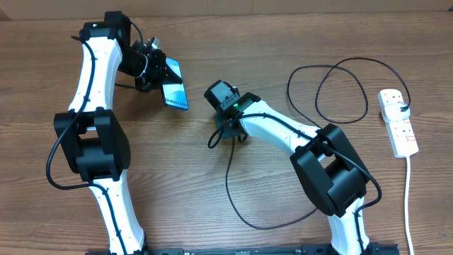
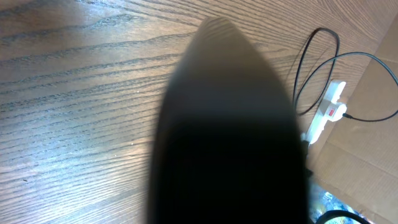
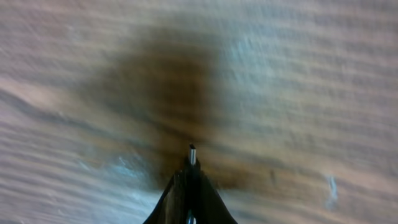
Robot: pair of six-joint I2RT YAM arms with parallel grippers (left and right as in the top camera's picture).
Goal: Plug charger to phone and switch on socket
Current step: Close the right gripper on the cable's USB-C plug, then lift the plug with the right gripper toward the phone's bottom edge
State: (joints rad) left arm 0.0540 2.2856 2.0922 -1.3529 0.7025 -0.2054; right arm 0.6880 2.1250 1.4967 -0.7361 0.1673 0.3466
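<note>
the left pincer is clamped shut on the tilted phone, which juts from its tips. the right pincer is closed on the charger, connector tip poking past its fingertips. the socket lies well off to its right.

One phone, one charger, one socket, one white cord.

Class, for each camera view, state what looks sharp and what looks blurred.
Overhead: evenly lit, sharp, slim blue-screened phone distinct. Left wrist: a dark out-of-focus shape blocks the middle; wooden table grain and white power strip look clear. Right wrist: wood smeared, only the black charger's metal tip crisp.
</note>
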